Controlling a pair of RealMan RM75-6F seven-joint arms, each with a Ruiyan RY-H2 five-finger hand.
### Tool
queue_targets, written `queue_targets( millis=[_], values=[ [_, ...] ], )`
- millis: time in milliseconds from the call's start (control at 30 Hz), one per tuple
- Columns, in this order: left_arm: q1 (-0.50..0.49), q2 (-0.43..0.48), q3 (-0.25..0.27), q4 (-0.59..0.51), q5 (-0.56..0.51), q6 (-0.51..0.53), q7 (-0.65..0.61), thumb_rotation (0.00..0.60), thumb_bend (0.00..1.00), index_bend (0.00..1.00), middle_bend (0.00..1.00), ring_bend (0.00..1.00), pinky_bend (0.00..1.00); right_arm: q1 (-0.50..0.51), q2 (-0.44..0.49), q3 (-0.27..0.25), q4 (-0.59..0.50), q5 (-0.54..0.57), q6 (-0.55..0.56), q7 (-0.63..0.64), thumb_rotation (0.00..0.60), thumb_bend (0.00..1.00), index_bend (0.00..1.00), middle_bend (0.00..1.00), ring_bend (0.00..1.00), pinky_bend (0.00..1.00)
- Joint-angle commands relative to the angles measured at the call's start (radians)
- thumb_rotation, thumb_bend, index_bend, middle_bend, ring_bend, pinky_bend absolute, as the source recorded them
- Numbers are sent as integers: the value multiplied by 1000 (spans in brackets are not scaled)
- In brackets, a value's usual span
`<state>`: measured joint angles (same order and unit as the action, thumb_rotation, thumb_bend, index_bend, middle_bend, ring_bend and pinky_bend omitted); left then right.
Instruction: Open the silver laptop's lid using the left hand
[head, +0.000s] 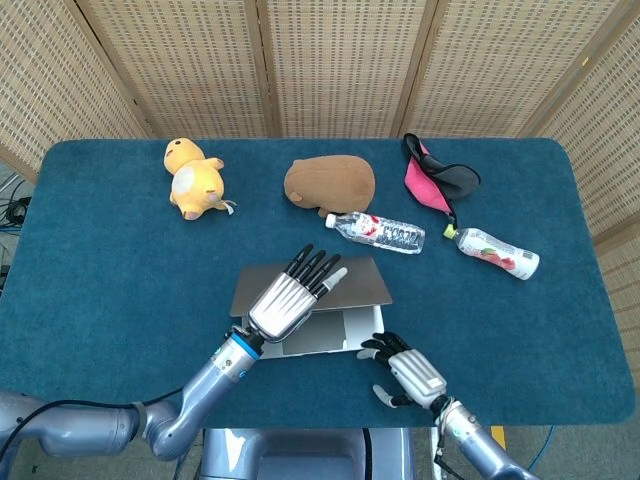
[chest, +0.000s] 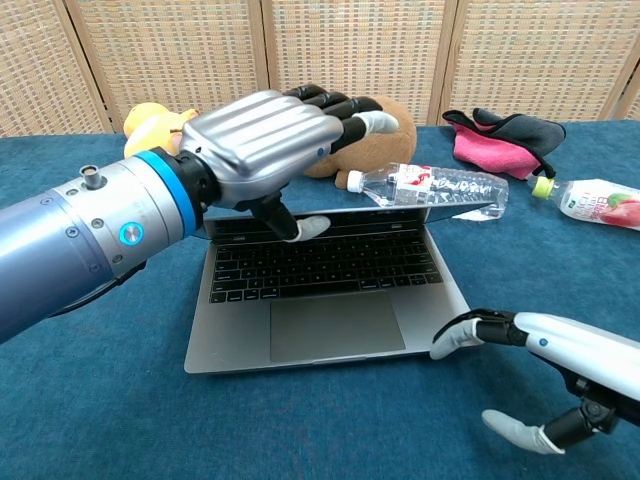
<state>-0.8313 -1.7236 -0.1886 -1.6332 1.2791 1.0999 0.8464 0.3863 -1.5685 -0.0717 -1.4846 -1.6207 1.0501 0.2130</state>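
Observation:
The silver laptop (head: 362, 283) (chest: 330, 325) lies open at the table's near middle, keyboard showing in the chest view. My left hand (head: 285, 300) (chest: 265, 140) holds the top edge of its lid (chest: 440, 212). The fingers lie stretched over the lid's back and the thumb (chest: 305, 226) presses on the screen side. The lid stands partly raised and tilts toward me. My right hand (head: 410, 370) (chest: 560, 345) hovers open, fingers spread, by the base's front right corner, one fingertip (chest: 446, 343) very near or touching that corner.
Behind the laptop lie a clear water bottle (head: 377, 231) (chest: 430, 187) and a brown plush (head: 330, 183). A yellow plush (head: 193, 180) sits back left, a pink and black cloth (head: 435, 178) back right, and a red-labelled bottle (head: 497, 252) to the right. Blue cloth covers the table (head: 100, 260).

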Motion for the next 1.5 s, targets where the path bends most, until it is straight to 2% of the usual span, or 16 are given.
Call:
queue_targets(
  millis=[33, 600, 1133, 1500],
  values=[
    [-1, 1, -4, 0, -6, 1, -3, 600, 367, 0, 0, 0, 0, 3, -6, -3, 6, 0, -1, 3, 600, 466, 233, 170, 0, 0],
    [-24, 30, -84, 5, -102, 5, -4, 600, 360, 0, 0, 0, 0, 15, -22, -22, 19, 8, -21, -24, 600, 466, 233, 170, 0, 0],
    [-67, 66, -167, 65, -262, -15, 2, 600, 355, 0, 0, 0, 0, 21, -29, -25, 21, 23, -24, -45, 600, 466, 233, 170, 0, 0],
    [-96, 101, -205, 126, -366, -23, 19, 600, 353, 0, 0, 0, 0, 19, -23, -26, 21, 35, -21, -53, 600, 466, 233, 170, 0, 0]
  ],
)
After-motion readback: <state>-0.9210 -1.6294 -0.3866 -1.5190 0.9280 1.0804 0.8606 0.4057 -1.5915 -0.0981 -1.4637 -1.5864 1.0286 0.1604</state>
